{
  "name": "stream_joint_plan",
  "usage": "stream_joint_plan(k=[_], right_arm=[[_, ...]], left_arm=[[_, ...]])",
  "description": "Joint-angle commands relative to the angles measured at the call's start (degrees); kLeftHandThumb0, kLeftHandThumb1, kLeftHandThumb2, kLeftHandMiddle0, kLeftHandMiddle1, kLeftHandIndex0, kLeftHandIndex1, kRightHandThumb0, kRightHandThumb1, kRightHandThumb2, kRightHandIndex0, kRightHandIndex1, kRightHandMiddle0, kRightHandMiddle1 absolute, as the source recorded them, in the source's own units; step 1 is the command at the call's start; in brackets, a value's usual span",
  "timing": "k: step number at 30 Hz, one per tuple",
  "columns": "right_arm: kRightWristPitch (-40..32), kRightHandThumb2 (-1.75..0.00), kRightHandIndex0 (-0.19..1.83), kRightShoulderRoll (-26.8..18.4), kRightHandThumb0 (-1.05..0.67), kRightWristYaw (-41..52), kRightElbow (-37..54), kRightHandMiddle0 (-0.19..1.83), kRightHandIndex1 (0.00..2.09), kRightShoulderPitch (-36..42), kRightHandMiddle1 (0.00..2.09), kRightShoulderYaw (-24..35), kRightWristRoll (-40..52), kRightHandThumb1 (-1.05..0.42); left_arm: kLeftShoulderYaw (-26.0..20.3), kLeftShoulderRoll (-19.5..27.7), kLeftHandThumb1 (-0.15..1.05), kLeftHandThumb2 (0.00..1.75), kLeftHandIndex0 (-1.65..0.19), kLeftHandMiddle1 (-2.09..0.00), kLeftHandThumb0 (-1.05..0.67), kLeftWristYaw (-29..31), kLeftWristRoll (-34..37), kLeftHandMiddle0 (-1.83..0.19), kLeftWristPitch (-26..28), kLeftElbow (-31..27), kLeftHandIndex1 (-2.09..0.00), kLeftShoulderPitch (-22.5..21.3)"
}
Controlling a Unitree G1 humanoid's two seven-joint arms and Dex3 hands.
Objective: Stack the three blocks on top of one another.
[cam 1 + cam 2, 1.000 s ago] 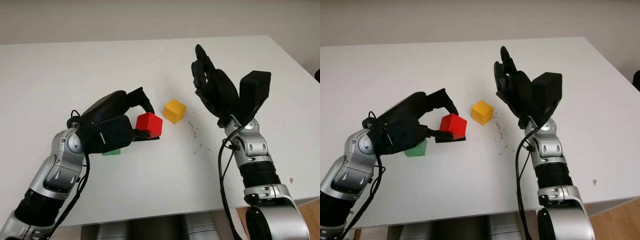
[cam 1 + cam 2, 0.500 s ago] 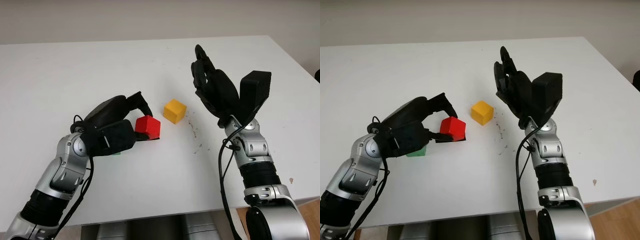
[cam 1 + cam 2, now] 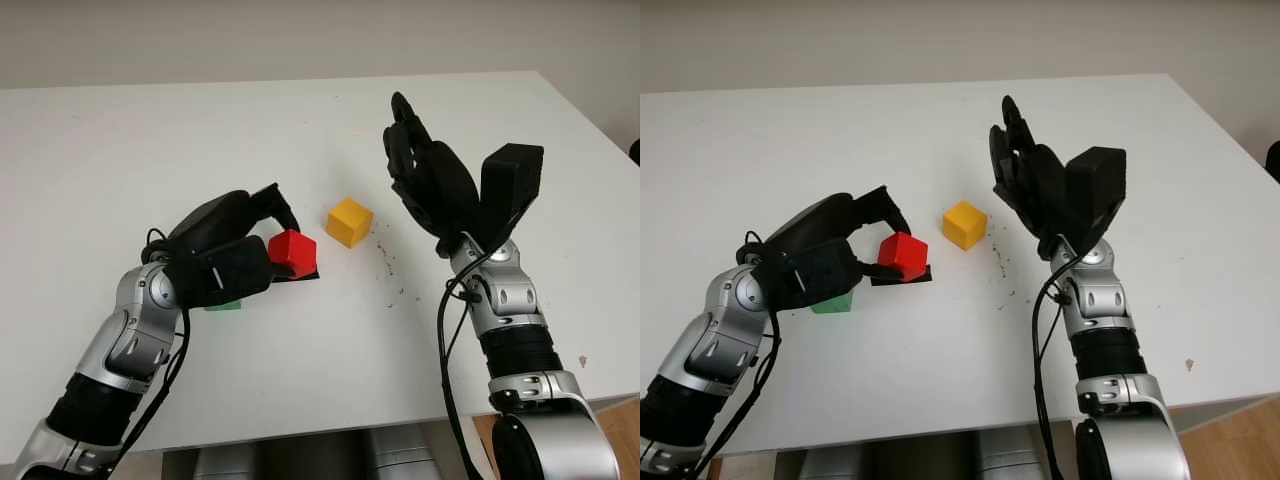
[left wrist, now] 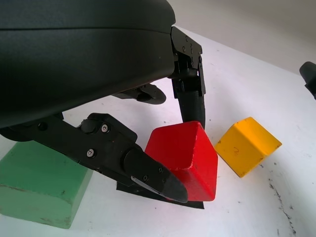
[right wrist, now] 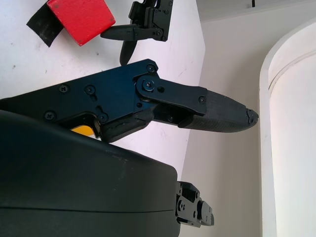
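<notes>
Now the left hand (image 3: pixel 250 245) is pinching the red block (image 3: pixel 292 252), tilted over a black patch (image 3: pixel 902 277) mid-desk; it is lowering it to set it down there, with the green block (image 3: pixel 832 299) beside. Yellow block (image 3: pixel 349 221) is waiting nearby. Right hand (image 3: pixel 425 180) is hovering, holding nothing. White desk (image 3: pixel 120 150), pale wall (image 3: pixel 840 40) behind.

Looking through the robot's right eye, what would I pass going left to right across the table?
Green block → red block, held in the left hand → yellow block → raised, open right hand.
</notes>
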State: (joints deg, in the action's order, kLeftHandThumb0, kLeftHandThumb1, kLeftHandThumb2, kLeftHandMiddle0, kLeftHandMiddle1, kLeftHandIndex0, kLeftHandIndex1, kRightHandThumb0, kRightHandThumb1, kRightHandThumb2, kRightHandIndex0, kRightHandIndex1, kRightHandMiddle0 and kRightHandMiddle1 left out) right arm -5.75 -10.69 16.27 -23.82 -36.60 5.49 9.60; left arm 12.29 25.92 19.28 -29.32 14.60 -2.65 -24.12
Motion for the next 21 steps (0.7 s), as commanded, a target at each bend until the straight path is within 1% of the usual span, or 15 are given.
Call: stream_joint_plan(k=[1, 13, 18, 21], right_arm=[[-0.16, -0.65, -0.19, -0.34, -0.77, 0.08, 1.55, -0.19, 0.0, 0.03, 0.0, 0.27, 0.13, -1.05], [-0.17, -0.66, -0.19, -0.35, -0.76, 0.23, 1.37, -0.19, 0.0, -0.09, 0.0, 0.3, 0.13, -1.05], [-0.36, -0.66, -0.19, -0.46, -0.76, 0.27, 1.37, -0.19, 0.0, -0.21, 0.0, 0.21, 0.03, -1.05], [-0.28, -0.66, -0.19, -0.44, -0.76, 0.2, 1.26, -0.19, 0.0, -0.27, 0.0, 0.27, 0.02, -1.05]], left_arm=[[0.19, -0.1, 0.98, 0.05, -0.3, -0.06, -0.36, -0.04, -0.15, -0.45, -0.02, 0.46, -1.57, -0.99], [0.62, 0.71, 0.98, 0.06, -0.33, -0.05, -0.35, 1.33, -2.32, -0.45, 1.06, 0.24, -1.57, -1.47], [0.94, 1.56, 0.99, 0.05, -0.3, -0.05, -0.36, 4.15, -3.31, -0.43, 3.08, -0.61, -1.63, -1.98], [2.4, 2.67, 0.99, 0.06, -0.29, -0.03, -0.39, 7.66, -5.43, -0.4, 5.86, -1.2, -1.63, -2.9]])
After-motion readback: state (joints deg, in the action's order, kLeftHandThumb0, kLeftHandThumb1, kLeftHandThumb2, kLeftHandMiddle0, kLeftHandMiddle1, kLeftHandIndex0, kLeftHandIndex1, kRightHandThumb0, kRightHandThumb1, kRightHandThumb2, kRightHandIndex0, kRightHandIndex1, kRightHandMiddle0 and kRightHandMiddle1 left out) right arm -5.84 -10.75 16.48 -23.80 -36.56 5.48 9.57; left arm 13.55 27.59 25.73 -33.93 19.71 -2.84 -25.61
